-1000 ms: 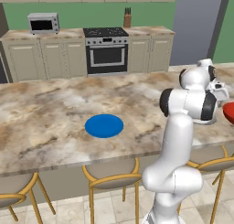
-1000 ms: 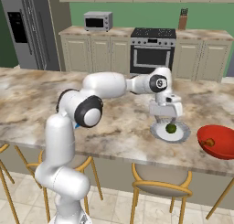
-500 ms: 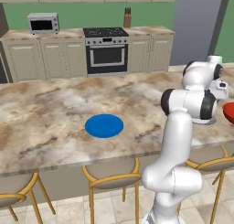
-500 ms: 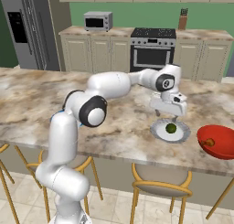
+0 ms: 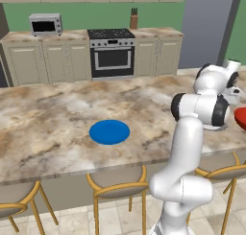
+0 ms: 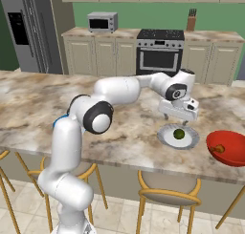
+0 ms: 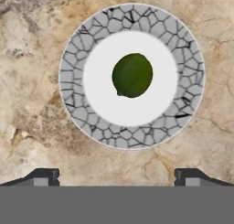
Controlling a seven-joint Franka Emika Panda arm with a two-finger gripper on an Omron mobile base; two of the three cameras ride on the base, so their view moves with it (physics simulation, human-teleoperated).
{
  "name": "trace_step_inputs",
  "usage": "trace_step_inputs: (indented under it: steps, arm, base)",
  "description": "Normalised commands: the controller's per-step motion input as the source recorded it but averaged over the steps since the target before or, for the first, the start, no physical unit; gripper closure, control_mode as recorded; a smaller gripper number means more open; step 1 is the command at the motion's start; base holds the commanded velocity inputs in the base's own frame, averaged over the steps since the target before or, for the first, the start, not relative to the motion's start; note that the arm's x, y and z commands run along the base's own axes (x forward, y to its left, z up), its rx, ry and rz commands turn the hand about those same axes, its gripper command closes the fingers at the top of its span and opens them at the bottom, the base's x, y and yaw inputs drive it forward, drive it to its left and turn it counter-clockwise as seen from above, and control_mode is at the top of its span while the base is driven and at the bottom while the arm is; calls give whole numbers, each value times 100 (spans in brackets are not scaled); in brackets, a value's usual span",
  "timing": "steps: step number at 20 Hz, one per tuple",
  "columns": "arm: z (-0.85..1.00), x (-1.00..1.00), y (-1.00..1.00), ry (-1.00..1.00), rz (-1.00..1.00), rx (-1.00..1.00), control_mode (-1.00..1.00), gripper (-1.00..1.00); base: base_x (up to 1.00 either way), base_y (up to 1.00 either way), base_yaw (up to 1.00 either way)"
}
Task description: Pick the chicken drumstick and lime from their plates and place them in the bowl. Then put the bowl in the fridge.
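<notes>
The dark-green lime [image 7: 132, 75] lies in the middle of a white plate [image 7: 73, 81] with a grey cracked-pattern rim. My gripper [image 7: 117, 177] hangs open above the plate's edge, its fingertips [image 7: 45, 176] wide apart and nothing between them. In the right base view the gripper [image 6: 178, 118] hovers just over the lime's plate [image 6: 190, 141]. Right of that plate stands the red bowl [image 6: 228, 152], with a small brown-orange chicken drumstick [image 6: 219, 148] inside. The blue plate [image 5: 109, 132] lies bare on the counter to the arm's left. The grey fridge [image 6: 24, 32] stands far back left.
A marble island counter [image 5: 48, 114] carries everything, with stools [image 6: 167, 190] tucked under its near edge. Behind it run cabinets with a stove [image 5: 111, 54], a microwave [image 5: 45, 24] and a knife block [image 5: 134, 20].
The hand has shifted a little to the right and risen slightly over the lime's plate. The lime, the bowl and the blue plate have stayed where they were.
</notes>
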Motion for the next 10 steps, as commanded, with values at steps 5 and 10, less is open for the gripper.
trace_step_inputs:
  steps: [5,10]
  arm:
    - [-15,16,0,-1,17,0,-100,-100]
    - [-21,19,-1,-3,19,0,-100,-100]
  base:
    - [0,0,0]
    - [0,0,0]
